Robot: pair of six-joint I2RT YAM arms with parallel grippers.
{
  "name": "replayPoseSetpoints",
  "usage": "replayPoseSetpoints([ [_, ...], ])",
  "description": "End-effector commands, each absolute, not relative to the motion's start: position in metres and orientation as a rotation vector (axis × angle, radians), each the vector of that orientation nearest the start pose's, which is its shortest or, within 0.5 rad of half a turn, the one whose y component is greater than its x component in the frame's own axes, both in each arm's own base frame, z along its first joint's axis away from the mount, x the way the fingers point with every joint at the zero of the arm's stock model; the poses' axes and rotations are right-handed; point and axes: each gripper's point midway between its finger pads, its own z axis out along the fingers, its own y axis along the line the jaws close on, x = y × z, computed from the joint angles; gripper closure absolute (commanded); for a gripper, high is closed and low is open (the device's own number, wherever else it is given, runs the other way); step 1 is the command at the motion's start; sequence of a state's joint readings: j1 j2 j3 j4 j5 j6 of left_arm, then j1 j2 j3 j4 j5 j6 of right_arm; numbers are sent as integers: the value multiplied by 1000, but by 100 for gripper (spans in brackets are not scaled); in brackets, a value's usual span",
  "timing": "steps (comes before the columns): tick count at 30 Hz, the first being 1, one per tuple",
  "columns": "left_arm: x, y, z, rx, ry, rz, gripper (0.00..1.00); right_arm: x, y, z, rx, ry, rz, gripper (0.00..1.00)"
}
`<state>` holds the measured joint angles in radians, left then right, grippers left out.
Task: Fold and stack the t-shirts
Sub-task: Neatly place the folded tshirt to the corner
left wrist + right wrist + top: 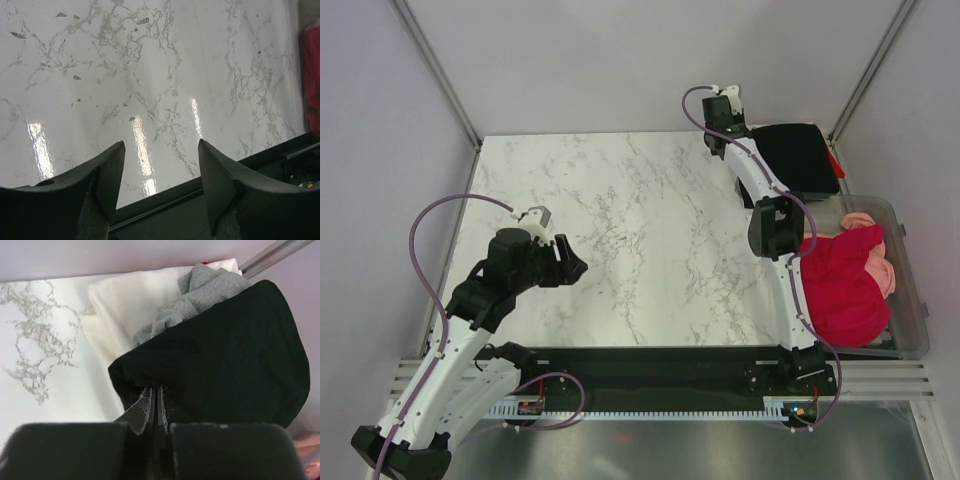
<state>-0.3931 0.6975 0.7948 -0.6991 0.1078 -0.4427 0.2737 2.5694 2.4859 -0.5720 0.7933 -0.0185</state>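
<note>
A folded black t-shirt lies at the table's far right corner. In the right wrist view the black t-shirt sits on top of a grey one and a white cloth. My right gripper is at the black shirt's left edge, with its jaws closed on the near fold of the cloth. A crimson t-shirt and a salmon-pink one lie crumpled in the tub. My left gripper hangs open and empty over bare marble.
The clear plastic tub stands on the table's near right corner. A black rail runs along the near edge and also shows in the left wrist view. Metal frame posts rise at the back corners.
</note>
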Motion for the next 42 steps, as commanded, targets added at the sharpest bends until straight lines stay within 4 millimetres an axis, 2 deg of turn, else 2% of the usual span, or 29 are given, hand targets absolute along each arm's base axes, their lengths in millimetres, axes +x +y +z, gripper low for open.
replayPoseSetpoints([
  [1, 210, -129, 202, 31, 2187, -607, 32, 646, 21, 187, 249, 1966, -679, 98],
  [2, 210, -129, 201, 29, 2190, -607, 32, 648, 19, 188, 254, 1958, -671, 100],
  [8, 211, -129, 200, 27, 2195, -602, 32, 666, 8, 205, 323, 1856, -627, 100],
  [11, 211, -128, 199, 24, 2199, -598, 33, 678, 9, 212, 352, 1787, -590, 100],
  [15, 212, -128, 197, 20, 2204, -592, 32, 697, 15, 209, 370, 1711, -527, 100],
  [18, 213, -127, 196, 16, 2210, -585, 33, 711, 14, 190, 387, 1676, -489, 100],
  [19, 213, -127, 195, 14, 2213, -581, 32, 717, 14, 173, 394, 1683, -459, 100],
  [21, 213, -127, 195, 15, 2214, -582, 33, 725, 5, 154, 447, 1691, -377, 100],
  [22, 213, -127, 194, 15, 2217, -581, 32, 727, 2, 132, 452, 1726, -366, 100],
  [23, 213, -127, 194, 12, 2217, -579, 33, 728, 1, 127, 456, 1735, -346, 100],
  [24, 213, -127, 194, 14, 2217, -579, 33, 728, 4, 124, 436, 1746, -351, 97],
  [25, 214, -126, 194, 12, 2215, -578, 32, 726, 5, 123, 416, 1756, -368, 89],
  [26, 213, -126, 194, 12, 2217, -576, 32, 722, 6, 114, 387, 1789, -397, 81],
  [27, 213, -126, 194, 11, 2213, -574, 33, 718, 8, 131, 387, 1774, -394, 72],
  [28, 213, -125, 195, 8, 2211, -572, 32, 715, 5, 138, 393, 1773, -403, 55],
  [29, 213, -125, 195, 7, 2210, -573, 33, 708, 5, 131, 386, 1801, -419, 45],
  [30, 213, -124, 196, 7, 2206, -570, 33, 703, 3, 162, 406, 1764, -405, 38],
  [31, 213, -125, 196, 5, 2205, -573, 33, 701, 4, 174, 403, 1756, -394, 32],
  [32, 212, -124, 198, 3, 2196, -575, 32, 697, 4, 182, 401, 1754, -389, 30],
  [33, 212, -124, 199, 0, 2192, -574, 33, 690, 4, 219, 407, 1714, -364, 27],
  [34, 212, -124, 200, 1, 2188, -575, 32, 686, 5, 236, 408, 1698, -350, 19],
  [35, 212, -123, 201, 1, 2181, -575, 32, 682, 6, 255, 406, 1679, -325, 18],
  [36, 212, -123, 201, -1, 2182, -571, 32, 671, 7, 296, 413, 1628, -290, 17],
  [37, 212, -123, 202, -1, 2181, -572, 32, 664, 9, 316, 418, 1605, -255, 7],
  [38, 211, -123, 202, 3, 2180, -575, 32, 659, 15, 327, 393, 1603, -210, 2],
  [39, 211, -123, 202, 0, 2178, -574, 32, 640, 16, 365, 398, 1564, -174, 2],
  [40, 211, -123, 202, 2, 2176, -574, 32, 630, 18, 379, 420, 1553, -131, 2],
  [41, 211, -123, 204, 4, 2171, -579, 32, 620, 20, 383, 432, 1566, -101, 2],
  [42, 211, -124, 205, 7, 2168, -585, 32, 596, 23, 408, 427, 1569, -49, 2],
])
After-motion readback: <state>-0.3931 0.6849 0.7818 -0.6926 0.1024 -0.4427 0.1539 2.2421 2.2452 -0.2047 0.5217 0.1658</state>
